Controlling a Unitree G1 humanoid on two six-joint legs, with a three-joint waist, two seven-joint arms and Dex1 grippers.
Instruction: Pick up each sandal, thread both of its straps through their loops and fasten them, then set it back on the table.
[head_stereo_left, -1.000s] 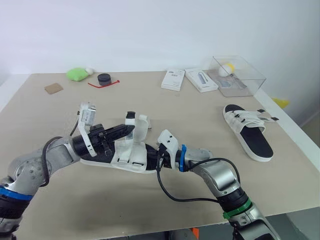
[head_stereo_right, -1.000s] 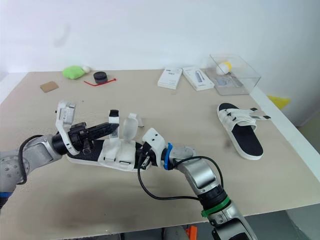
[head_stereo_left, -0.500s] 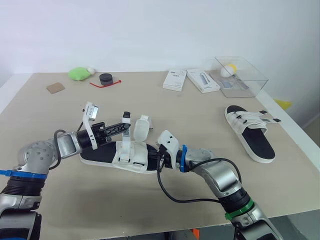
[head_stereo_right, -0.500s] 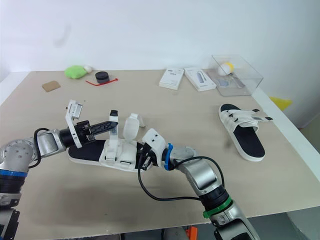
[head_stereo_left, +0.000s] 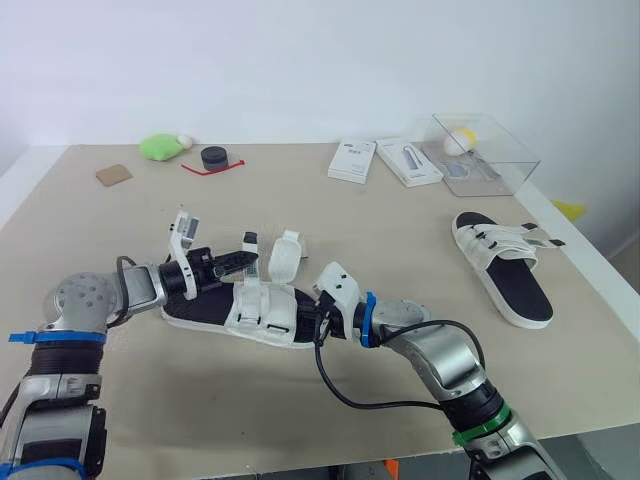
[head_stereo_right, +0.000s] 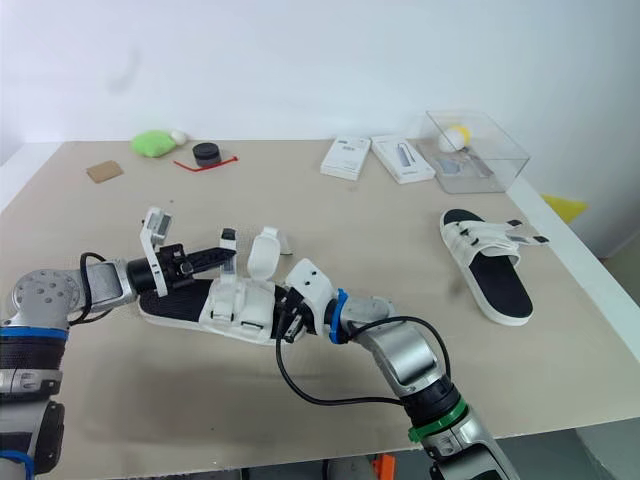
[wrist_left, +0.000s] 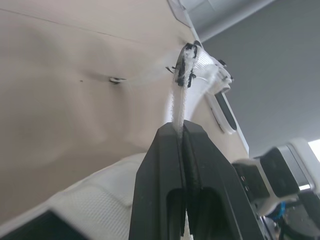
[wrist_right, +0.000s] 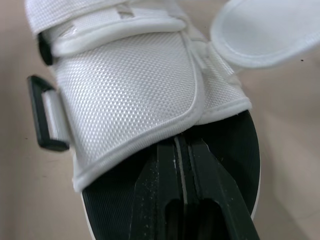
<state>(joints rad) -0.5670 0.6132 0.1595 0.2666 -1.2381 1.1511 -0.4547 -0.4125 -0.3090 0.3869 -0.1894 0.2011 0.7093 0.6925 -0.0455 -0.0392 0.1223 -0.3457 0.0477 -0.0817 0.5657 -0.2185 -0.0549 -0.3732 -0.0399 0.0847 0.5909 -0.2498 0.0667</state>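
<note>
Left eye view: a beige table under a plain white wall, both evenly lit. Left gripper pinched shut on the upright strap of the near sandal, holding it raised off the upper. Right gripper closed on the other end of that same sandal, close to the left one, with the sole lying flat on the table between them. Second strap standing loose just beyond the left fingertips. Far sandal well apart from the right gripper on its outer side, near the table edge. Further out, along the wall side: a clear box, two white cartons, a green lump, a black disc and a brown square, all far from either gripper.

Left wrist view: black fingers pressed together with the white strap rising from between them to a dark frayed tip. Beige tabletop with the far sandal behind it, then the table edge and a grey stretch of room past it.

Right wrist view: fingers shut together over the sandal's sole, in from the rim. White mesh upper just ahead of the tips, a black loop at its side, and the dark footbed under the fingers.
</note>
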